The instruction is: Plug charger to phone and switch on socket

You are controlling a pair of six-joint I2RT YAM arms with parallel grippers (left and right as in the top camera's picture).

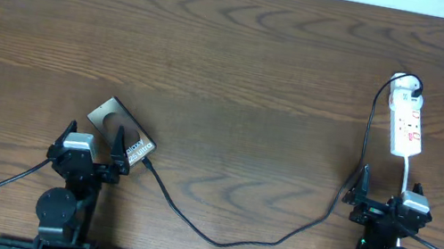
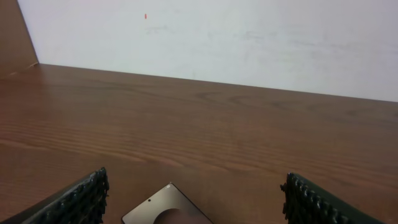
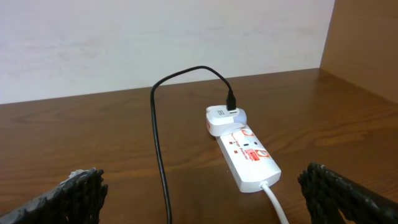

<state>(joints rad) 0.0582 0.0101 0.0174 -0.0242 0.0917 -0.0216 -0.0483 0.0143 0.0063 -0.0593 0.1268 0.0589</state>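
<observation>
On the near left of the table (image 1: 232,63), we see the phone (image 1: 117,128) lying flat and turned at an angle, its circle mark toward the far left and its white lettering toward the near right. The left gripper (image 1: 92,143) sits just on the near side of it, spread wide with nothing held. From above, one of its fingers (image 1: 117,145) overlaps the phone's near edge, but it hangs well above and does not touch. In the left wrist view only the far end of the phone shows, low in the gap.

The charger (image 1: 220,243) meets the phone at its near-right end; we cannot tell whether the plug tip is pushed in. From there the thin black cable sags toward the near edge in the middle of the table. It then climbs to the right, passes just left of the right gripper (image 1: 389,196) and runs far to a white adapter (image 1: 404,82).

That adapter sits at the far end of the socket (image 1: 409,124), which lies on the far right, lengthwise from near to far, with red marks on top. We cannot tell how its switch stands. Its white cord (image 1: 412,179) leaves the near end toward the right gripper, which rests on the near side of the socket, wide apart and empty.
</observation>
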